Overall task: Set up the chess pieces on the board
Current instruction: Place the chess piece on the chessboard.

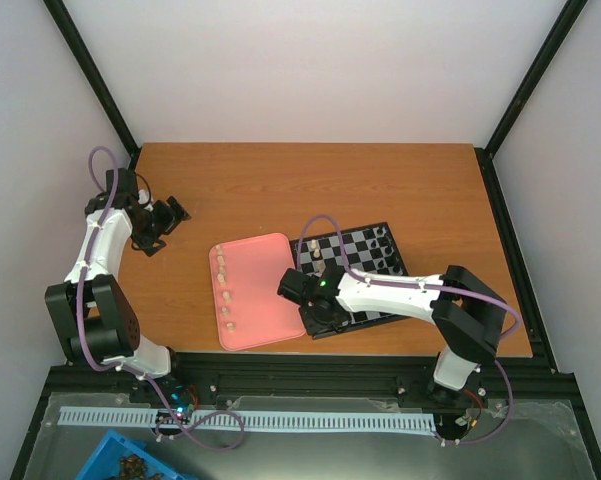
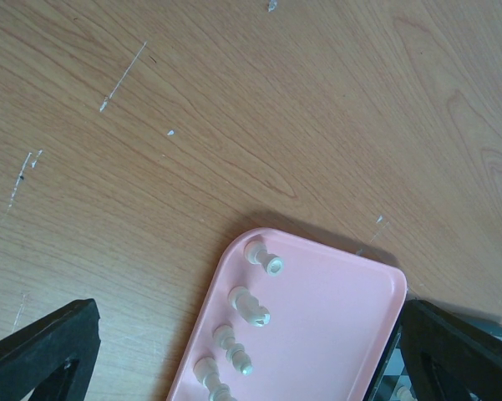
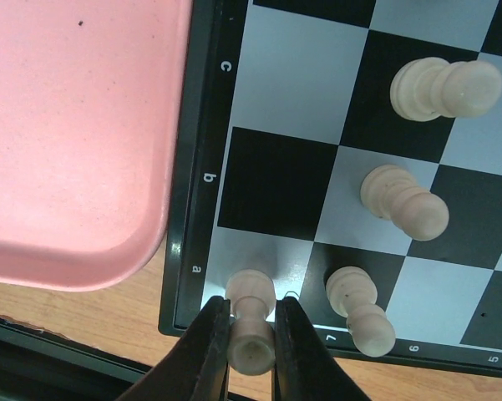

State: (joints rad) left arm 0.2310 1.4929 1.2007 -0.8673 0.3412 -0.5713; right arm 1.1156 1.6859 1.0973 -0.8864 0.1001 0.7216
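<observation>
My right gripper is shut on a cream chess piece, which stands at the corner square beside the letter "a" on the board. Three more cream pieces stand on nearby squares. In the top view the right gripper is over the near left corner of the board. My left gripper is open and empty at the far left of the table. Its wrist view shows several cream pieces standing in a row on the pink tray.
The pink tray lies just left of the board, touching its rim; it also shows in both wrist views. Dark pieces stand at the board's far side. A blue bin sits below the table's front edge.
</observation>
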